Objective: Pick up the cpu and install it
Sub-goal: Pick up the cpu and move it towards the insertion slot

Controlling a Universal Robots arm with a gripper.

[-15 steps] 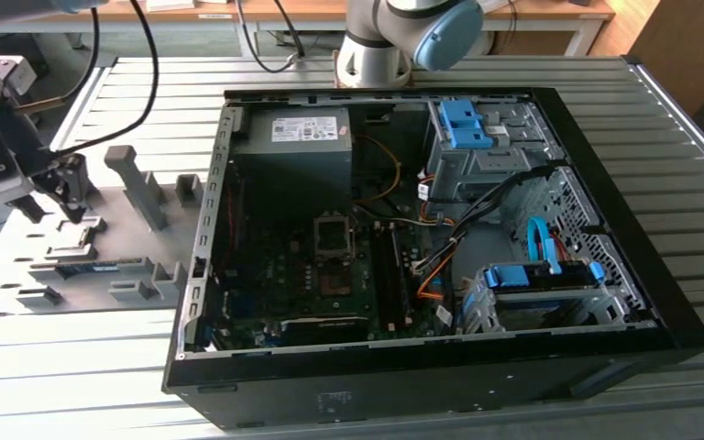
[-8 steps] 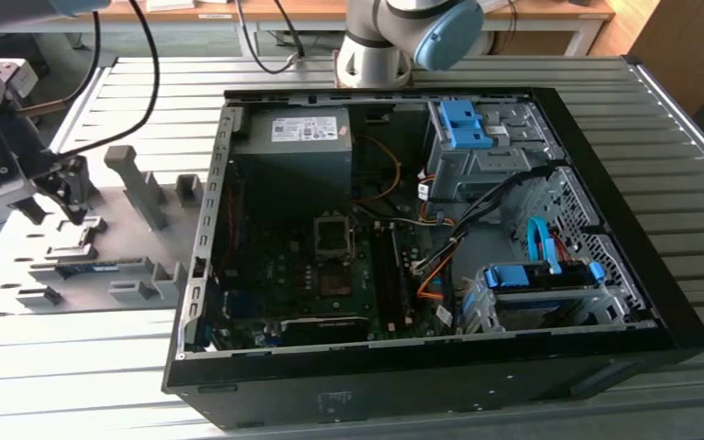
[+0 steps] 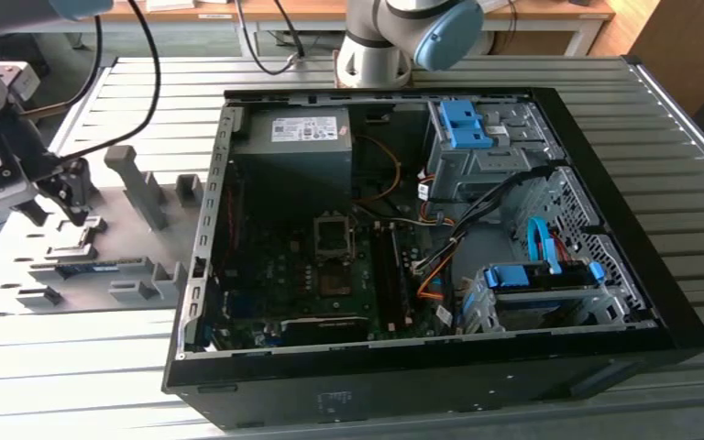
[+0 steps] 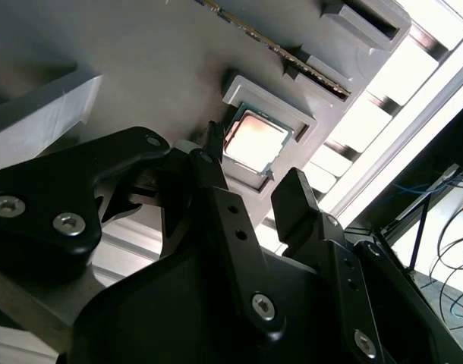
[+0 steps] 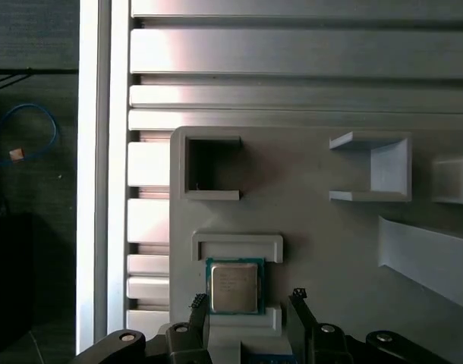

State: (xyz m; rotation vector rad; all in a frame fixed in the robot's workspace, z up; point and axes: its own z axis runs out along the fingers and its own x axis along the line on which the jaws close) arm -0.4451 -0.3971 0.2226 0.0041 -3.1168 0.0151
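Gripper (image 5: 247,299): is hanging with fingers apart, flanking the cpu (image 5: 234,287).
Cpu place: is lying flat in its grey holder (image 5: 237,244), at the exterior view's left, outside the computer case (image 3: 682,321).
Care: squaring on opposite edges and gripping gently seems wise.

This is a robotics lab or assembly test cell. The pincer (image 3: 59,211) hangs over a grey fixture plate (image 3: 107,247) of moulded part holders, laid on a surface (image 3: 695,238) of ribbed aluminium profiles. Beside the pincer, toward the exterior view's right, lies an open computer case (image 3: 450,367) with its mainboard (image 3: 315,275) bared. Beyond the case stand a robot arm's base (image 3: 377,55), wooden desks (image 3: 548,14) and trailing cables (image 3: 157,64).
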